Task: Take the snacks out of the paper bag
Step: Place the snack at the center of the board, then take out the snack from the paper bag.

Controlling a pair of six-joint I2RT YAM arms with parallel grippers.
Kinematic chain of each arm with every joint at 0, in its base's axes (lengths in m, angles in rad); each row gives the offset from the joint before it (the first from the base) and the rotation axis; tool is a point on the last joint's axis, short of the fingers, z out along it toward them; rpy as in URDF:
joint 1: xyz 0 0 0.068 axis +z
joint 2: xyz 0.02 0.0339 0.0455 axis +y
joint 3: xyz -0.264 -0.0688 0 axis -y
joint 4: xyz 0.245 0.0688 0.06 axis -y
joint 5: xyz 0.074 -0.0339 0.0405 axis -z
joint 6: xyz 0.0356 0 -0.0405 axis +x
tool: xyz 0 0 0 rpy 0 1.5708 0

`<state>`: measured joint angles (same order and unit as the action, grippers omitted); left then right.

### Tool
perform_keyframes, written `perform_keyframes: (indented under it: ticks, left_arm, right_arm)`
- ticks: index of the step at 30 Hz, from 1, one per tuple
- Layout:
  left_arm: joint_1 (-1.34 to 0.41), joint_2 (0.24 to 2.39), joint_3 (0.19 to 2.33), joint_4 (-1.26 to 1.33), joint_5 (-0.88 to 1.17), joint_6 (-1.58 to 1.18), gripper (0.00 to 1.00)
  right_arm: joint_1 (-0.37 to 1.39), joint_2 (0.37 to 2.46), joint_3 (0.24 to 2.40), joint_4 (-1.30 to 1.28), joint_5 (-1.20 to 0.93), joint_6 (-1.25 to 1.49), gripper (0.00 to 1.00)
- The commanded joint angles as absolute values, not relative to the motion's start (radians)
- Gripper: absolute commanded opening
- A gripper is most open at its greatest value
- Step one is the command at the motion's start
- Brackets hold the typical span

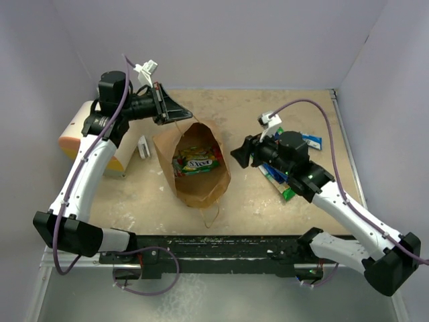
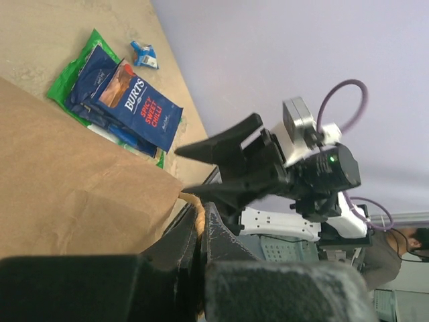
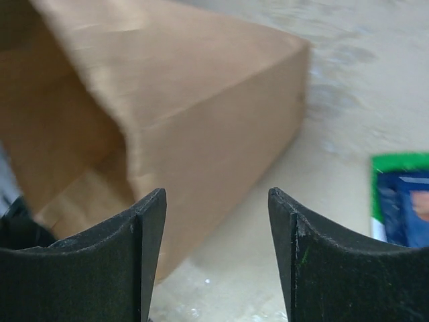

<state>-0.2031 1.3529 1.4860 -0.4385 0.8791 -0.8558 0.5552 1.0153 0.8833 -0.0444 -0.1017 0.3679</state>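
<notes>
Mid-table, paper bag (image 1: 201,191) upright, mouth up, L fingers (image 1: 173,109) pinching far handle.

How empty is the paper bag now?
Not empty. The top view looks down into the open paper bag and shows a green packet inside.

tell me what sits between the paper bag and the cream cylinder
A small white block stands between the paper bag and the cream cylinder; only the top view shows it.
</notes>
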Motion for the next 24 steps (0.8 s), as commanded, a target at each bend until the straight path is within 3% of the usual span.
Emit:
perform_keyframes:
  ticks: [1, 15, 24]
  left_arm:
    - [-0.195, 1.313, 1.479, -0.366, 0.877, -0.88, 0.0]
    - [-0.195, 1.287, 1.468, -0.378, 0.874, -0.875, 0.0]
    - [-0.195, 1.292, 1.485, -0.374, 0.887, -0.852, 0.0]
  right_arm:
    - [0.658, 1.021, 0.965, 0.06, -0.154, 0.217, 0.65]
    - [0.934, 1.123, 1.085, 0.04, -0.291, -0.321, 0.69]
    - [1.01, 1.302, 1.136, -0.09, -0.219, -0.629, 0.7]
